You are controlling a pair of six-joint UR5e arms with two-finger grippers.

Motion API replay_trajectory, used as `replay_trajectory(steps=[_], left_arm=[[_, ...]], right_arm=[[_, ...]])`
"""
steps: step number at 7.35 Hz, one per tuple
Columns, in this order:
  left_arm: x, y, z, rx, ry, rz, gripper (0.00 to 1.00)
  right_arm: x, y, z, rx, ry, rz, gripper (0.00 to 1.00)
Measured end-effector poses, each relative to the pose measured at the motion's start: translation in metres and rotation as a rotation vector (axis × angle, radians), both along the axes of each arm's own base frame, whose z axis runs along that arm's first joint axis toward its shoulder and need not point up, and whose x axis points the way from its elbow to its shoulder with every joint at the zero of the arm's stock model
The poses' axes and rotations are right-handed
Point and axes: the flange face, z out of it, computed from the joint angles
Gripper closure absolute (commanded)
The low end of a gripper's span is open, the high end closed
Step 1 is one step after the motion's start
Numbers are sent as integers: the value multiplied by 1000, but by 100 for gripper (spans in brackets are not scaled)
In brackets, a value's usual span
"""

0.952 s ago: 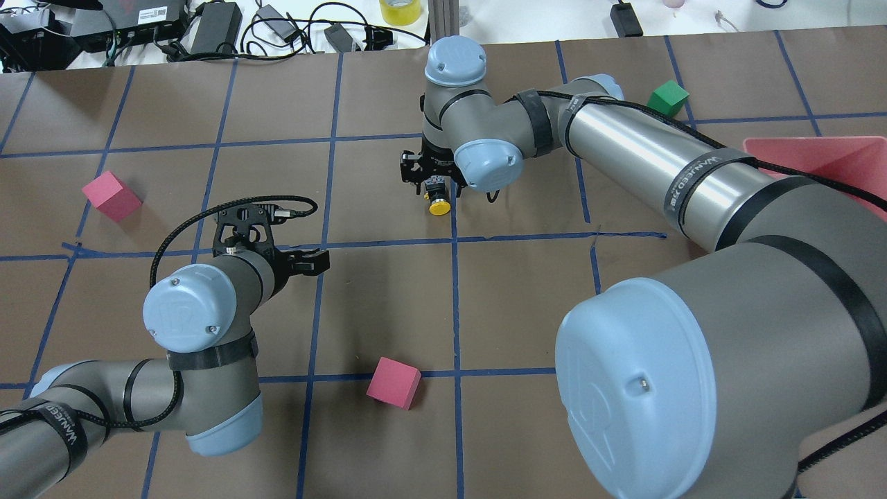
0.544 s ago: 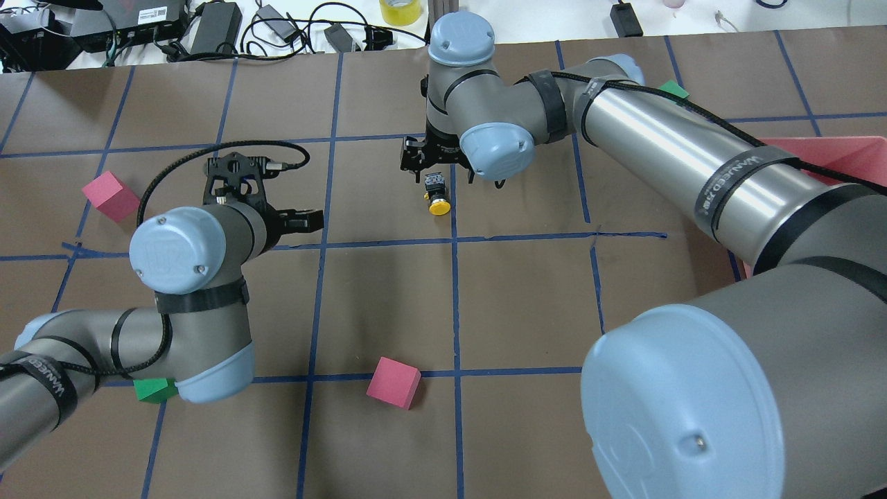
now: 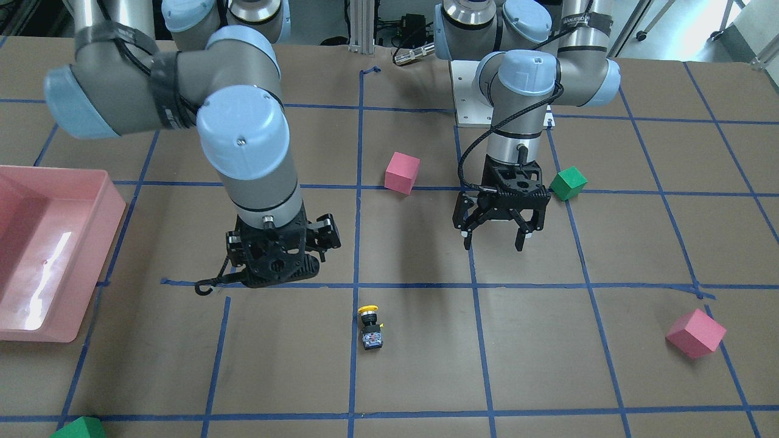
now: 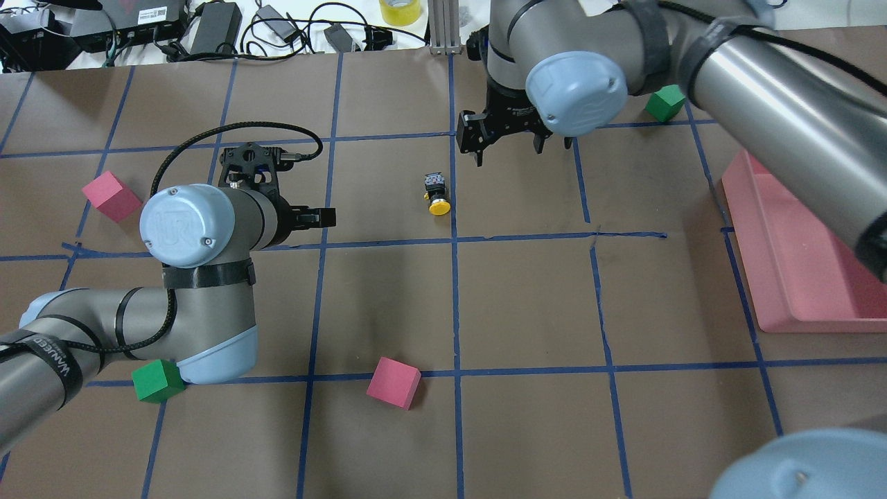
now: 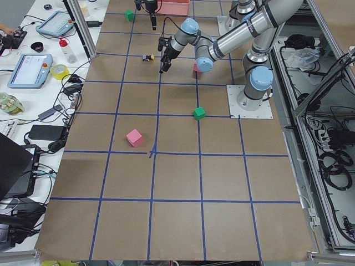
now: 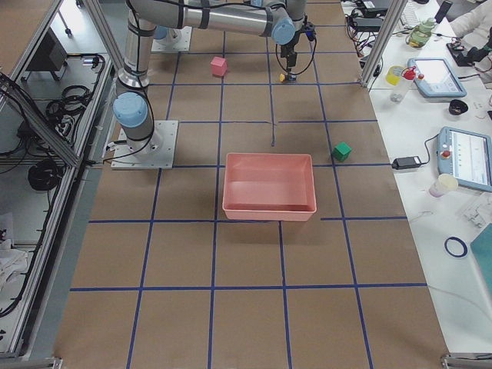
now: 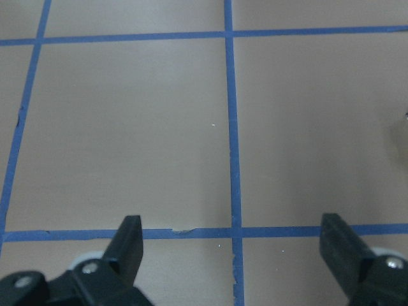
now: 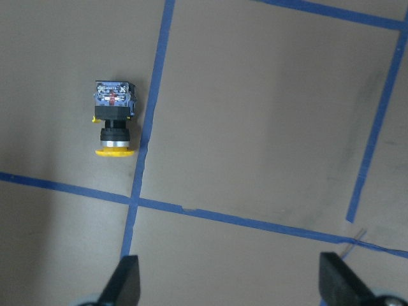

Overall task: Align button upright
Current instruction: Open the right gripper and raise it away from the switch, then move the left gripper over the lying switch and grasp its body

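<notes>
The brown surface [image 4: 388,298] has blue tape lines. A power brick [image 4: 216,26] lies past its edge at 12 o'clock. The left claw [image 3: 494,242] hangs spread wide. The button [image 4: 436,193] lies on its side, yellow cap toward 6 o'clock. The right claw [image 4: 508,149] hangs at its 2 o'clock, spread wide too.

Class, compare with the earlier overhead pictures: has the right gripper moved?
Yes. The right gripper has left the button, crossing the blue tape line rightward.
</notes>
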Motion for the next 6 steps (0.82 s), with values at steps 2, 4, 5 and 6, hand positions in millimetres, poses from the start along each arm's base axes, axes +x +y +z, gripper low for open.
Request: replay_trajectory(steps=[2, 4, 5, 6], left_arm=[[-8, 5, -14, 14, 2, -14, 8], [-21, 3, -28, -9, 8, -22, 6], [-37, 3, -36, -40, 10, -18, 6], [-53, 0, -45, -75, 14, -17, 6]], right_arm=[[-58, 33, 58, 67, 5, -28, 0], [-81, 52, 83, 108, 13, -20, 0], [-86, 55, 86, 114, 16, -21, 0], [-94, 55, 86, 115, 31, -28, 0]])
